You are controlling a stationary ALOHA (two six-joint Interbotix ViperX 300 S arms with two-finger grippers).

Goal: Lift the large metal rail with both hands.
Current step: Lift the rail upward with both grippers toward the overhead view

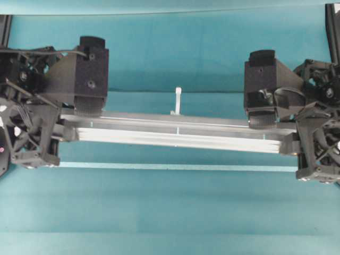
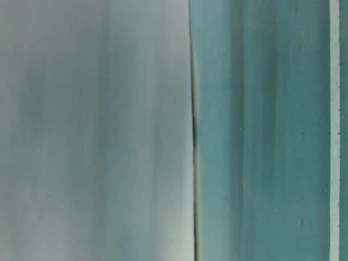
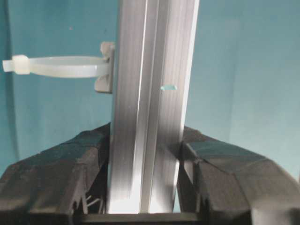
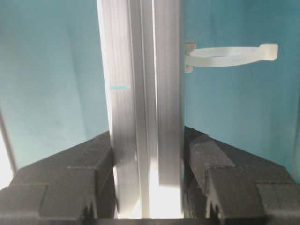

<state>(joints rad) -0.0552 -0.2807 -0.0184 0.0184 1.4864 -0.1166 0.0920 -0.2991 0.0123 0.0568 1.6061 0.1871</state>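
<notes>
A teal cloth covers the whole tabletop (image 1: 170,212), smooth and bare apart from the hardware in the middle. The large metal rail (image 1: 175,134) runs from nine o'clock to three o'clock across the overhead view, a long silver grooved extrusion, and it looks raised clear of the cloth. A thin pale strip (image 1: 175,166) lies just beside it toward six o'clock, flat on the table. One pale peg with a looped tie (image 1: 178,101) stands up from the rail's far edge near the middle, toward twelve o'clock.

The left gripper (image 1: 62,132) clamps the rail's nine o'clock end, and the left wrist view shows its padded fingers (image 3: 70,178) pressed against both sides of the extrusion. The right gripper (image 1: 289,139) does the same at the three o'clock end, its fingers (image 4: 220,178) tight on the metal with no gap.

The table-level view is blurred grey on one half, clearer teal on the other.

I judge the grasp done and the lift in hand. The next move calls for both arms rising at an even pace, so the rail stays level and neither end twists or slides in its grip.
</notes>
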